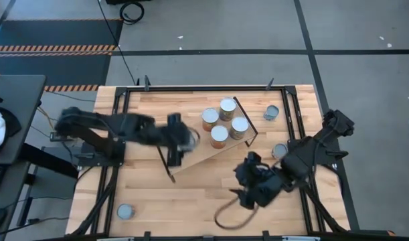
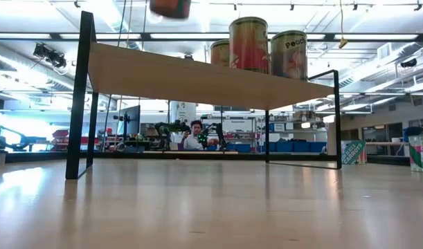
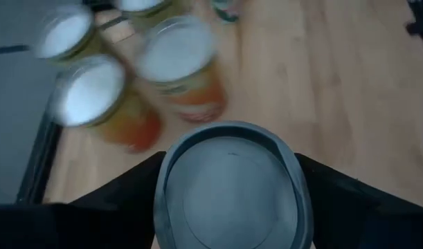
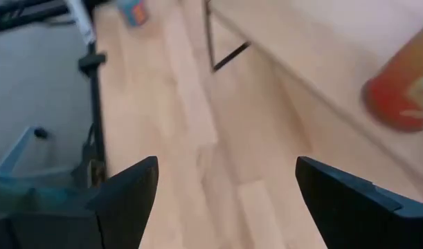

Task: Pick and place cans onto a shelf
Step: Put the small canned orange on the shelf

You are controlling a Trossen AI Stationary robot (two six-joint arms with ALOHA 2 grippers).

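Observation:
The light-wood shelf (image 1: 191,157) stands slantwise on the table, and several cans stand on its far right part (image 1: 219,136), also seen in the low view (image 2: 248,43). My left gripper (image 1: 186,139) is over the shelf's left end, shut on a can with a grey top (image 3: 228,197) and an orange-brown side (image 2: 171,7). My right gripper (image 1: 248,195) is open and empty above the table, near the shelf's right end; its wrist view (image 4: 225,200) shows bare table between the fingers. My left gripper pinches the can between its two fingers, one on each side of the can's wall (image 3: 159,200) just below the top rim. The fingers come from the table's left, slanting down. The can stands upright, and its bottom (image 2: 171,10) is lifted clear above the shelf plank.
Loose cans stand on the table: one at the far right (image 1: 271,112), one by the right arm (image 1: 279,150), one at the near left (image 1: 126,211). A dark cable (image 1: 227,214) loops from my right gripper above the table. Black frame rods run along the table's edges.

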